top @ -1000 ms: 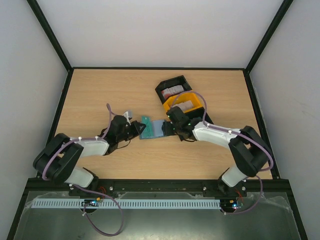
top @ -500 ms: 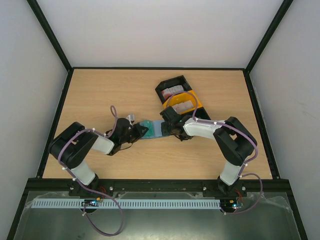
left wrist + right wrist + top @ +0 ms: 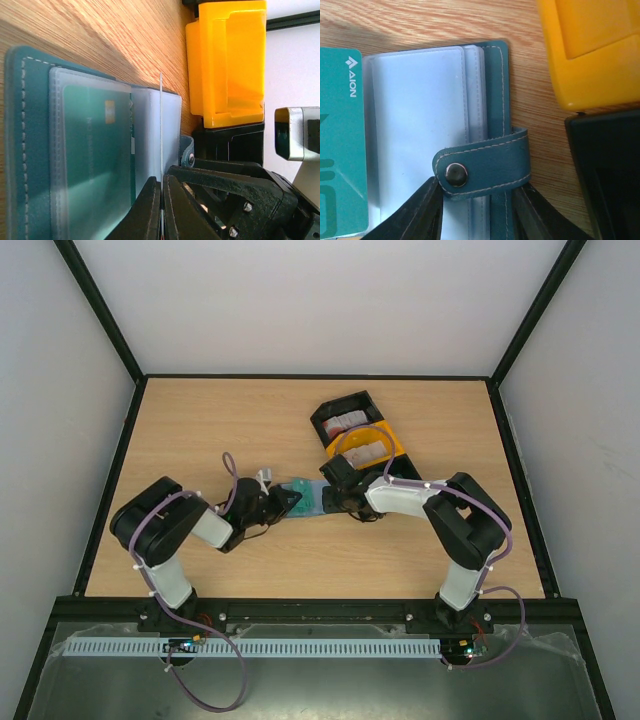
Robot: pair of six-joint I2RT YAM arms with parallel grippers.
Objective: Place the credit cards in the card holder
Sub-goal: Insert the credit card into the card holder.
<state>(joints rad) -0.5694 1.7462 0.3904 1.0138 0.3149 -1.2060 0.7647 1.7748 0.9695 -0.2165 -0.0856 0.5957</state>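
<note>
The card holder (image 3: 420, 110) lies open on the counter (image 3: 420, 20), just beside the yellow bin (image 3: 590, 50), with its clear sleeves facing up. The left hand (image 3: 161, 200) is pressed together on a teal credit card (image 3: 342, 140), pinching it by one edge while the free end lies over the sleeves. The card looks light, stiff and slick. An edge pinch suits it, though it may pivot or skid if it catches a sleeve mouth. The holder looks soft and light, and will likely slide unless pinned. The right hand (image 3: 476, 202) brackets its snap strap (image 3: 485, 165), but whether the fingers bite cannot be told. Another card (image 3: 95, 165) shows through a sleeve. The sleeve openings are hard to make out, and from the left wrist the held card is only a thin line.
</note>
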